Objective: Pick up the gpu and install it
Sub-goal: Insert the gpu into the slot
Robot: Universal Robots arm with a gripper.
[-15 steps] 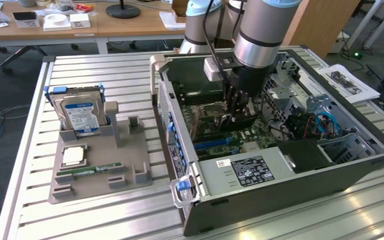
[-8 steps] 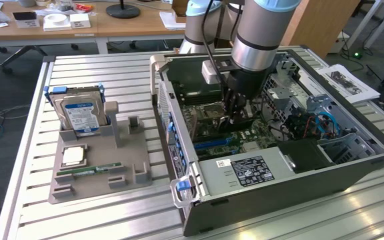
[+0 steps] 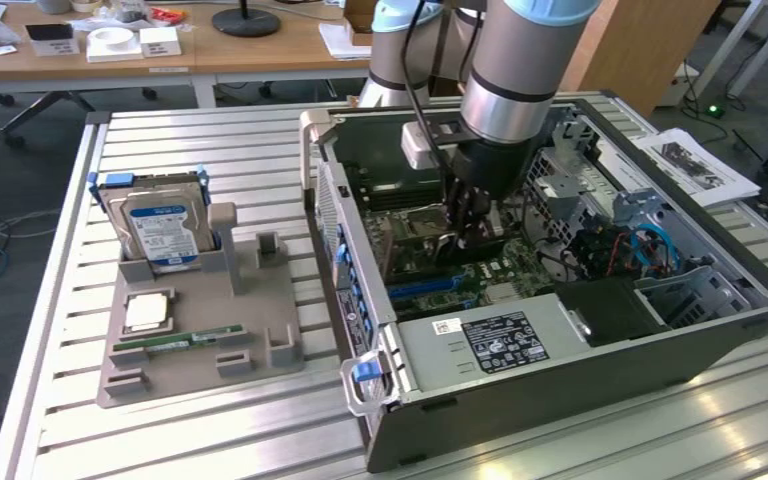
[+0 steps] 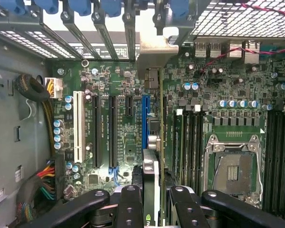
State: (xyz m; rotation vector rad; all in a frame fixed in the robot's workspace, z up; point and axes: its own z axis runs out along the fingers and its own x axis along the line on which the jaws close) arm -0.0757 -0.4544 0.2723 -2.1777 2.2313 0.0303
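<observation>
The end effector (image 4: 156, 211) reaches down into the open computer case (image 3: 558, 400), its black fingers (image 4: 129, 209) closed narrowly on the gpu (image 4: 151, 173) and gripping it from both faces. The card is seen edge-on between them, black cooler on one side and thin green board on the other. It stands upright over the motherboard (image 4: 128, 142), in line with the long blue slot (image 4: 145, 116); whether its edge is already in the slot cannot be told. Its metal end bracket (image 4: 154, 52) points at the case's rear wall, by the row of blue-tabbed slot covers. Black slots and a white slot (image 4: 78, 126) lie parallel on one side of the card, and the bare processor socket (image 4: 232, 166) on the other. In the exterior view the case lies on its side on the slatted metal desk (image 3: 224, 430), power supply (image 3: 491, 340) at its near end. To the exterior view's left, apart from the case, a grey holder tray (image 3: 197, 360) carries an upright hard drive (image 3: 160, 235), a processor chip (image 3: 148, 312) and a memory stick (image 3: 177, 342).
</observation>
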